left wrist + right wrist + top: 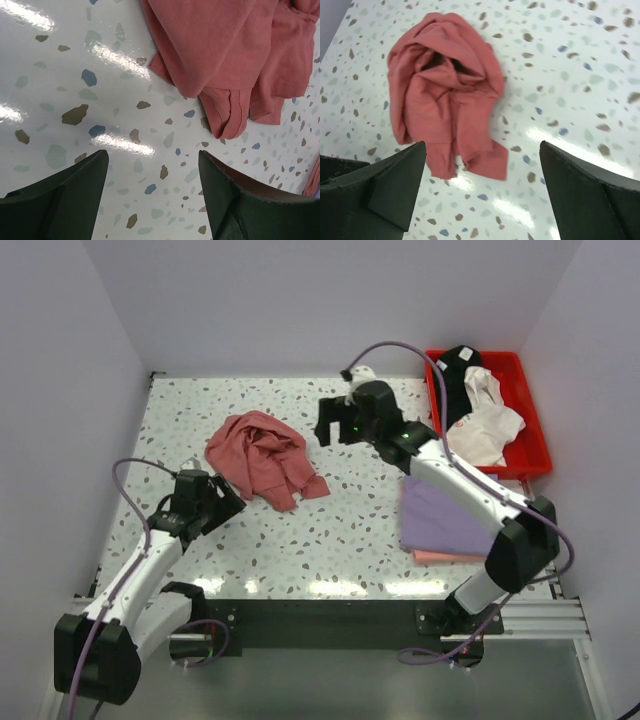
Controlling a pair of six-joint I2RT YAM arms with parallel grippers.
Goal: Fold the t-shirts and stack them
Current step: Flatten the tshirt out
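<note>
Crumpled red t-shirt [262, 455] lay between both grippers
Left gripper [226, 500] sat just near-left of it, right gripper [333, 430] just right — both spread wide, holding nothing.

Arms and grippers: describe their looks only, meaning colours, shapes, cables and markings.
The left arm and right arm have white rounded links with black joints. A purple cable loops along each. The left gripper and right gripper are black, with broad wedge-shaped fingers. A small green light glows on the right wrist. No lettering shows.
</note>
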